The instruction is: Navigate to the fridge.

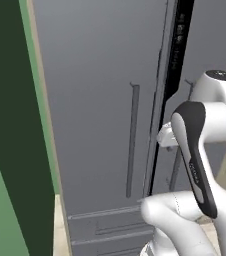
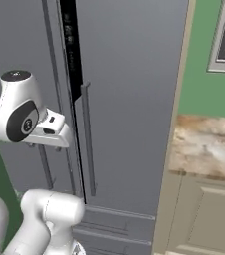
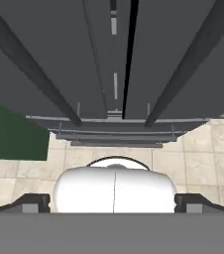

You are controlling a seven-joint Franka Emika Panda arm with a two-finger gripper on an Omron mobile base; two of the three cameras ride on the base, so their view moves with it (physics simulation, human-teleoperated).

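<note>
- The fridge (image 1: 100,100) stands directly in front of you, its matte grey doors rising past the top of both base views.
- Its two long vertical handles (image 2: 87,139) flank the dark centre gap; drawers sit below.
- Your gripper (image 3: 114,202) points down at tiled floor (image 3: 208,154); its fingertips (image 3: 34,202) sit wide apart, holding nothing.
- A marbled counter (image 2: 209,144) lies to the fridge's right.

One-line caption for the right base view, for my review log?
Robot arm faces the grey fridge doors; marble counter and beige cabinet to the side.
</note>
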